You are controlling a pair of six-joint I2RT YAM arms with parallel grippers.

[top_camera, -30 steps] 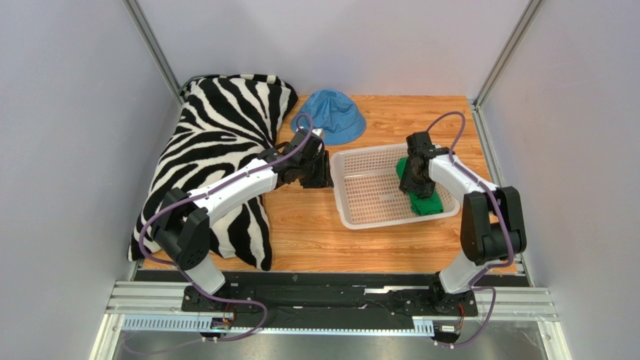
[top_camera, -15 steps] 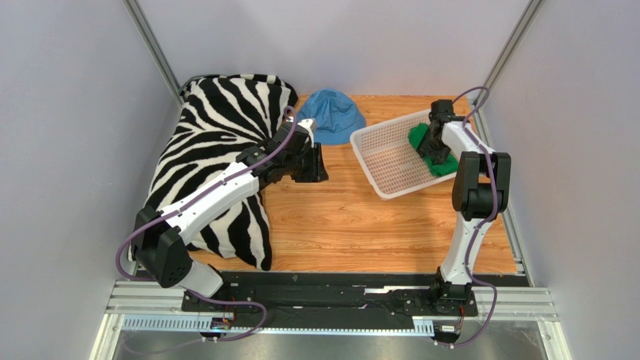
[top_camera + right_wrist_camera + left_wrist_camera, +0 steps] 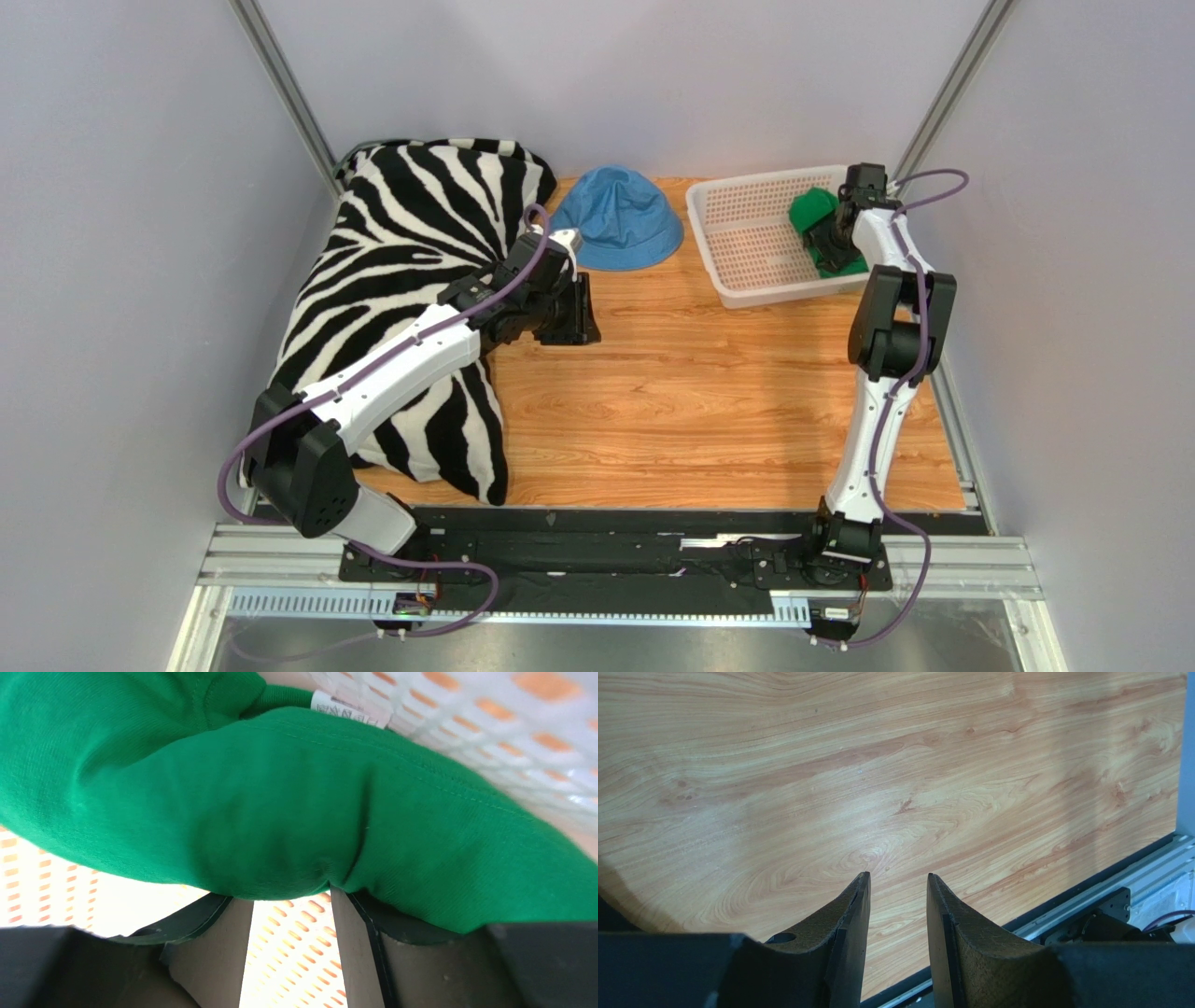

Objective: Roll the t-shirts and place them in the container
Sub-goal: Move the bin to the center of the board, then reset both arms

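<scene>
The green t-shirt (image 3: 811,213) lies bunched in the right end of a white mesh basket (image 3: 751,238) at the far right corner of the table. My right gripper (image 3: 839,252) reaches into that basket against the shirt. In the right wrist view the t-shirt (image 3: 281,791) covers the tips of my right gripper (image 3: 288,896). Its jaws stand apart with basket mesh (image 3: 295,952) showing between them, and whether they pinch cloth is hidden. My left gripper (image 3: 578,311) hovers open and empty over bare wood, beside the pillow, as the left wrist view also shows (image 3: 898,876).
A large zebra-striped pillow (image 3: 407,266) covers the left side of the wooden table (image 3: 673,406). A blue bucket hat (image 3: 617,217) rests at the back, between pillow and basket. Grey walls close in on both sides, and a metal rail runs along the near edge.
The right arm has stretched out, and the basket with the t-shirt has slid from mid-table to the far right corner. The left gripper drew back slightly toward the pillow.
</scene>
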